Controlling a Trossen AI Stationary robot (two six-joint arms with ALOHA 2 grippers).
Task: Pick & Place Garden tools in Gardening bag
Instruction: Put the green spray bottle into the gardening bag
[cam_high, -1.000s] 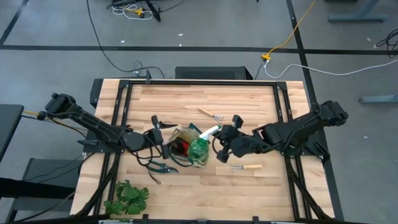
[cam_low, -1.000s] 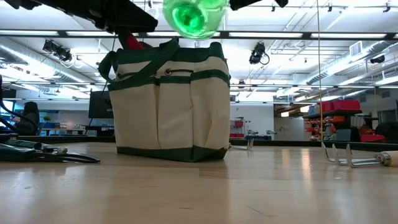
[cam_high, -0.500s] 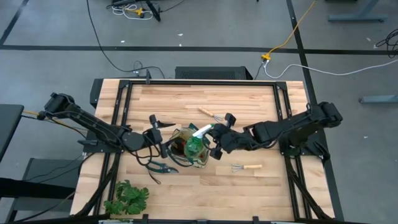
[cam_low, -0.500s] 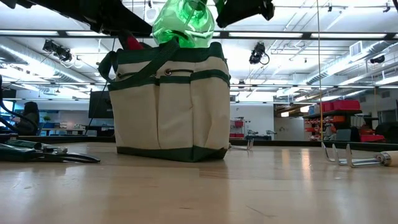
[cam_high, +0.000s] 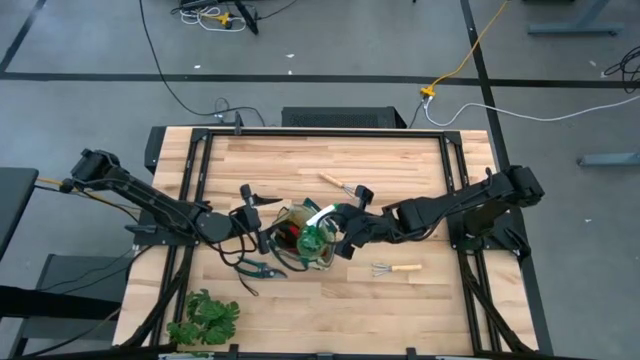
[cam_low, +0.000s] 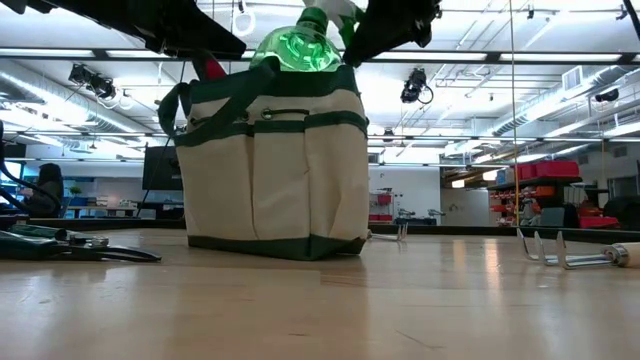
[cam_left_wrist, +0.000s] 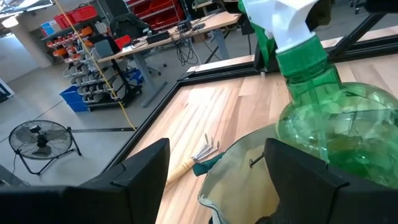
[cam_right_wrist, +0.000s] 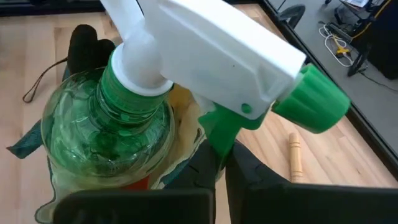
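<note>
Low view, nearest first: pruning shears (cam_low: 75, 247) lie flat on the wooden table (cam_low: 320, 310) at the left, and a hand rake (cam_low: 575, 257) lies at the right. Behind them stands the beige gardening bag (cam_low: 270, 170) with green trim, upright. A green spray bottle (cam_low: 298, 45) sits half sunk in its open mouth, white nozzle up — the right gripper (cam_high: 348, 228) is clenched on the bottle's trigger neck, holding it over the bag. Something red (cam_low: 208, 68) pokes out of the bag beside the bottle. From above, the left gripper (cam_high: 262, 226) is at the bag's left rim, fingers spread apart. Farther back on the table lies a second rake (cam_high: 340, 183) — well apart from the bag. A leafy plant (cam_high: 205, 318) sits at the near left corner.
</note>
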